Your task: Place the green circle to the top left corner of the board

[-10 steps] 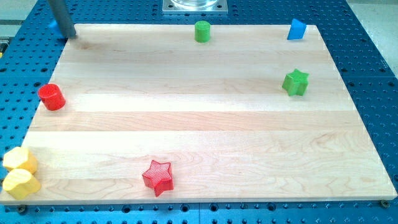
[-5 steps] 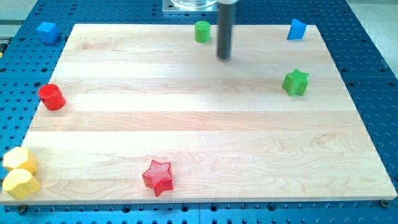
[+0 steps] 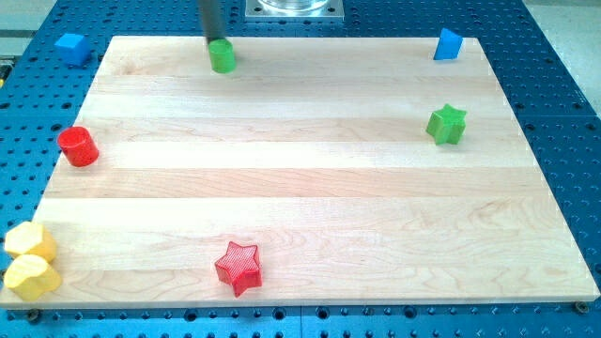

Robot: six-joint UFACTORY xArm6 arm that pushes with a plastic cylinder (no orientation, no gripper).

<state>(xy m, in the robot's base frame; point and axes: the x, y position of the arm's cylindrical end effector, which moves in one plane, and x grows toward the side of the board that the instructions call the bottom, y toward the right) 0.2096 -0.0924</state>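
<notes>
No jaws on this rig, just the dark rod (image 3: 209,19), so there is no open or closed state to report. The rod enters from the view's top and my tip (image 3: 212,38) sits right at the top edge of the green circle (image 3: 222,56), touching it or as good as; the tip's very end merges with the block's top rim.

The green circle is on the board (image 3: 310,178), close to its top edge, left of centre, and well short of the top left corner.

Other blocks:
- blue cube (image 3: 70,47): off the board on the blue perforated surface (image 3: 563,113), just beyond the top left corner.
- blue block (image 3: 449,43): at the board's top edge near the top right corner, shape looks wedge-like, can't tell for sure.
- green star (image 3: 446,124): right side of the board, upper half.
- red cylinder (image 3: 78,146): at the left edge, about mid-height.
- red star (image 3: 238,267): near the bottom edge, left of centre.
- two yellow blocks (image 3: 31,260): at the bottom left corner, touching each other, one above the other in the view, both overhanging the board's edge. Rounded multi-sided shapes, exact form unclear.

The metal base plate (image 3: 294,9) shows at the view's top centre, just right of the rod.
</notes>
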